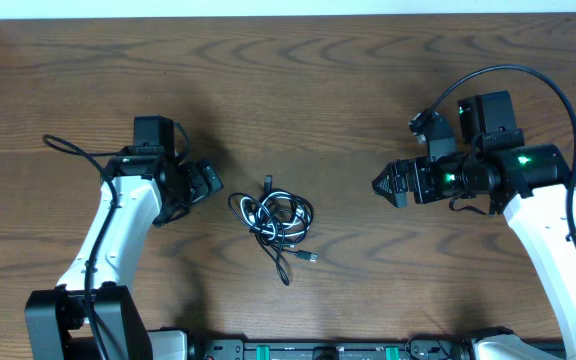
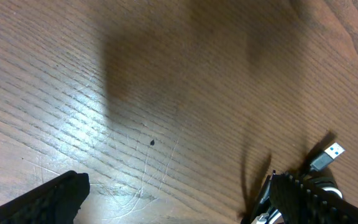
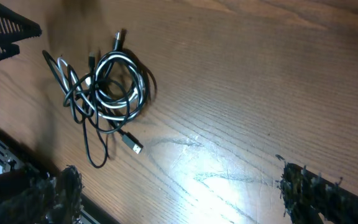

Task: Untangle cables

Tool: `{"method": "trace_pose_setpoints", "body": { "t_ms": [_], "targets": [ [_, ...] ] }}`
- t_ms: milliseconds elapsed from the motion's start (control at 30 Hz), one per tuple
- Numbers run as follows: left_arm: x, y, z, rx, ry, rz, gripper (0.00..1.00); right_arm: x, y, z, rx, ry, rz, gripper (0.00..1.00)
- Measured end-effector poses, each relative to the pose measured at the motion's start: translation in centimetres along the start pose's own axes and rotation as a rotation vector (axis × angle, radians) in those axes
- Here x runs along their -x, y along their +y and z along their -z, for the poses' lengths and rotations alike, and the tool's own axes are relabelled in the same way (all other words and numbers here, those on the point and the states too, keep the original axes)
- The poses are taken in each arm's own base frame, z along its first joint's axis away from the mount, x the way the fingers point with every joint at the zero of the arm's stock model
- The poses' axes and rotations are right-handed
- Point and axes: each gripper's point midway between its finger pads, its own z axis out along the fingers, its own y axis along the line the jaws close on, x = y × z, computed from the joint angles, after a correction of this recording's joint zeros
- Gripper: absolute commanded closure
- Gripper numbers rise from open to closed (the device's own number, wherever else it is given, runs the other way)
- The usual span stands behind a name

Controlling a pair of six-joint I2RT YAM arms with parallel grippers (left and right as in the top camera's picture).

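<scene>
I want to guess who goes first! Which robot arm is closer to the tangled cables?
Probably left. The left gripper sits open nearer the cables; the right gripper, also open, is farther off.

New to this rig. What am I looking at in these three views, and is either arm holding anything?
Two robot arms sit at a wooden table, each ending in a two-finger gripper. The wide picture is from a fixed camera overhead: the left gripper and the right gripper face each other. Between them lies a tangle of cables, thin black cords and a white one looped together, with small plugs sticking out. The other two pictures come from cameras on each wrist, so the dark shapes at their lower corners are that arm's own fingers. The right wrist view shows the tangle clearly; the left catches only its edge. Both grippers are open and hold nothing.
</scene>
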Motion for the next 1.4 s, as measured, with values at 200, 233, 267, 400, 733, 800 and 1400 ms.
{"method": "trace_pose_setpoints", "body": {
  "t_ms": [200,233,267,400,733,800,1400],
  "targets": [
    [0.3,-0.2,0.0,-0.007,-0.013,-0.001,0.02,0.0,0.0,0.0,0.000,0.000,0.000,0.01],
    [0.5,-0.2,0.0,-0.010,-0.018,-0.002,0.02,0.0,0.0,0.0,0.000,0.000,0.000,0.01],
    [0.6,-0.3,0.0,-0.014,-0.025,-0.003,0.04,0.0,0.0,0.0,0.000,0.000,0.000,0.01],
    [0.8,-0.4,0.0,-0.018,-0.032,-0.006,0.72,0.0,0.0,0.0,0.000,0.000,0.000,0.01],
    [0.7,-0.4,0.0,-0.015,-0.029,-0.018,0.92,0.0,0.0,0.0,0.000,0.000,0.000,0.01],
    [0.7,-0.4,0.0,-0.014,-0.029,-0.019,0.92,0.0,0.0,0.0,0.000,0.000,0.000,0.01],
    [1.2,2.1,-0.1,0.118,-0.069,0.069,0.92,4.8,1.0,0.4,0.046,-0.187,-0.056,0.53]
  ]
}}
